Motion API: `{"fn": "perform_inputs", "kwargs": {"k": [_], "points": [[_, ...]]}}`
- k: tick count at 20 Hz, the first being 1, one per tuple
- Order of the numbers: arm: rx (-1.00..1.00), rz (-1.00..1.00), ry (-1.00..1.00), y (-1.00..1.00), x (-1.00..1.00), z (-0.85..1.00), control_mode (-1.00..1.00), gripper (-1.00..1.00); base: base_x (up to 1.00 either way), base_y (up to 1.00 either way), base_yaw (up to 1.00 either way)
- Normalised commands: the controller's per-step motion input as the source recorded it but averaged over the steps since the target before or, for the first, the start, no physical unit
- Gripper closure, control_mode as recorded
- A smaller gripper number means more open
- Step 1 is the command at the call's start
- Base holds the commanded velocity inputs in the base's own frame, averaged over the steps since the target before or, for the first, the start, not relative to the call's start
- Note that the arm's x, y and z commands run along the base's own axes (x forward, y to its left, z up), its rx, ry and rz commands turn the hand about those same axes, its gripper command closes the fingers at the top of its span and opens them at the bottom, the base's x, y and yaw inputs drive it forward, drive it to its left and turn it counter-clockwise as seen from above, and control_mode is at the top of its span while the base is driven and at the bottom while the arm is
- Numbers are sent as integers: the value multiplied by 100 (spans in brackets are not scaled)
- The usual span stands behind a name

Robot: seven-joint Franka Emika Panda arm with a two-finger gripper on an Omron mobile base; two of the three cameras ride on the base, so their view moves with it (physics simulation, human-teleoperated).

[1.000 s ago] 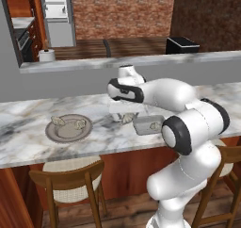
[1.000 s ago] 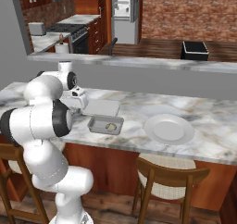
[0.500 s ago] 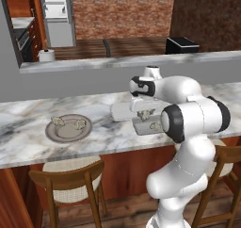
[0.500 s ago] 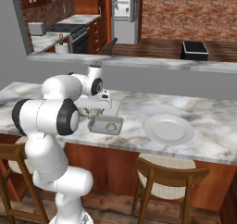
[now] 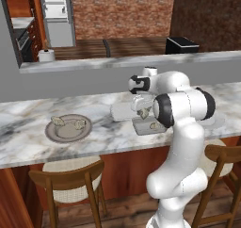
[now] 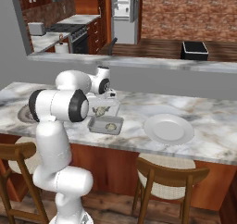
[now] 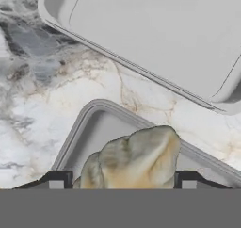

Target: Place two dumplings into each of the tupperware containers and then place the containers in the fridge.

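In the left base view, the gripper [image 5: 144, 112] hangs just above the near container [image 5: 149, 126] on the marble counter [image 5: 28, 128]. A dumpling [image 5: 144, 112] sits between its fingers. One dumpling [image 5: 155, 126] already lies in that container. The other container [image 5: 121, 111] is just behind it. Two more dumplings [image 5: 59, 121] wait on the round plate [image 5: 69, 128], well apart from the near container.

In the right base view, the near container [image 6: 106, 125] holds one dumpling [image 6: 110, 126]. An empty white plate [image 6: 169, 128] sits near it. The fridge [image 6: 124, 12] stands far behind the counter.

In the hand view, the gripper [image 7: 126, 181] holds its fingers wide around the dumpling [image 7: 132, 160], right over the near container [image 7: 89, 123].

I think the step is dropping the second dumpling in. Next, the fingers should let go.

The arm hides part of the near container, and the fingertips are cut off.
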Motion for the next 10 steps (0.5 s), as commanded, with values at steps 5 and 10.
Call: {"fn": "perform_inputs", "kwargs": {"k": [5,10], "points": [[0,17,0,-23,39,-40,-100,100,0,0,0],[0,11,0,-6,-19,-25,-100,100,0,0,0]]}}
